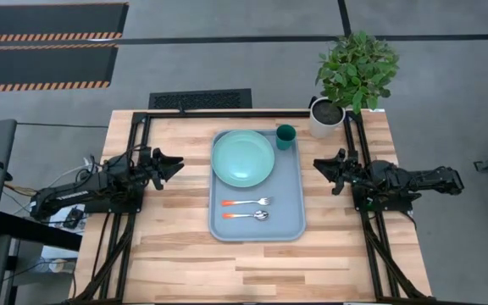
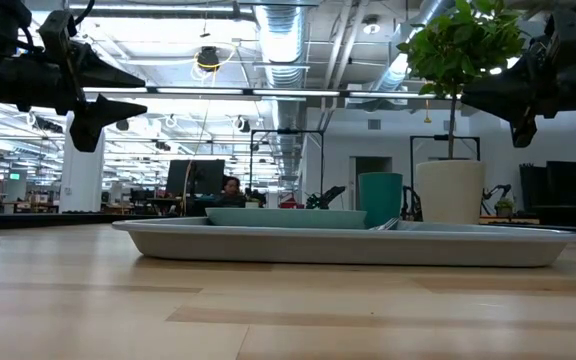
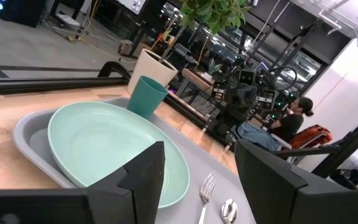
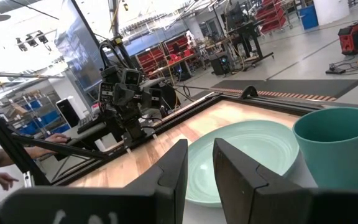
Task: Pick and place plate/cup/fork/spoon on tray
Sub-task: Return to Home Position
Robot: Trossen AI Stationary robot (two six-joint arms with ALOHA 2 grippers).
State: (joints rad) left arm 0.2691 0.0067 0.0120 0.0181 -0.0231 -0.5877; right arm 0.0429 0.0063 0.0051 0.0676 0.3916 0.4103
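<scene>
The blue-grey tray [image 1: 292, 195] lies in the middle of the table. On its far half rests the mint-green plate [image 1: 243, 158], and the dark green cup [image 1: 285, 136] stands upright in its far right corner. The fork [image 1: 248, 202] and the spoon [image 1: 248, 215] lie side by side on the tray's near half, orange handles to the left. My left gripper [image 1: 174, 163] hovers left of the tray, open and empty, pointing level at it. My right gripper [image 1: 320, 166] hovers right of the tray, also open and empty. Both stand well above the table in the low view.
A leafy plant in a white pot [image 1: 327, 117] stands at the table's far right corner, close to the cup. Black frame rails [image 1: 227, 113] run along the far edge and both sides. Bare wood [image 1: 252, 271] lies in front of the tray. A seated person [image 3: 289, 121] shows beyond the table.
</scene>
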